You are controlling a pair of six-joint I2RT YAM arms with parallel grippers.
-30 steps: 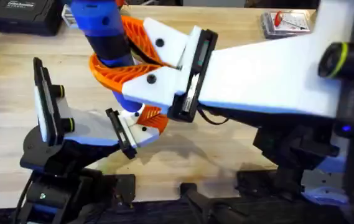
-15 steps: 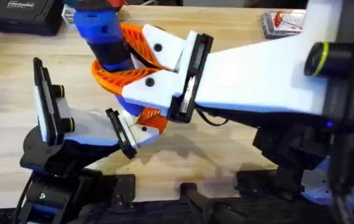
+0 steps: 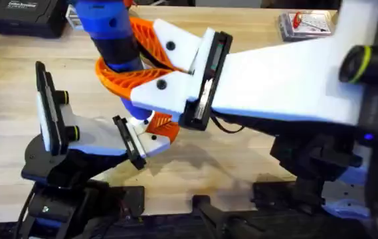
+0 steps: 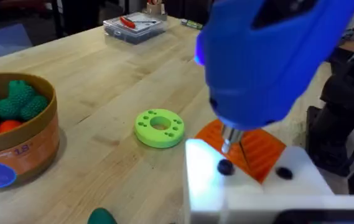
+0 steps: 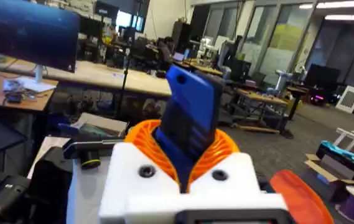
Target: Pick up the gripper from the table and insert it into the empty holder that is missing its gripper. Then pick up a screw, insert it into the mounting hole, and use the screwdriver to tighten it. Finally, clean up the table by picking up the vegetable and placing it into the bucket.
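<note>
My right gripper [image 3: 119, 63] is shut on the blue screwdriver [image 3: 112, 30], which stands upright between its orange ribbed pads [image 5: 226, 146]. In the left wrist view the screwdriver [image 4: 270, 56] fills the upper right, and its metal bit [image 4: 229, 140] points down at a dark screw [image 4: 225, 167] in the white holder [image 4: 251, 193]. The orange gripper [image 4: 254, 149] sits in that holder. My left gripper [image 3: 155, 129] lies low under the right arm. A bit of the dark green vegetable [image 4: 102, 216] shows on the table, near the tan bucket [image 4: 33, 146].
The bucket holds green and orange toy vegetables [image 4: 9, 106]. A bright green holed disc [image 4: 158, 127] lies on the wooden table between the bucket and the holder. A clear plastic box [image 3: 306, 25] sits at the back right, and a black case [image 3: 22, 16] at the back left.
The right arm with the screwdriver swayed slightly left half a second ago and is back where it was. The left arm has not moved.
</note>
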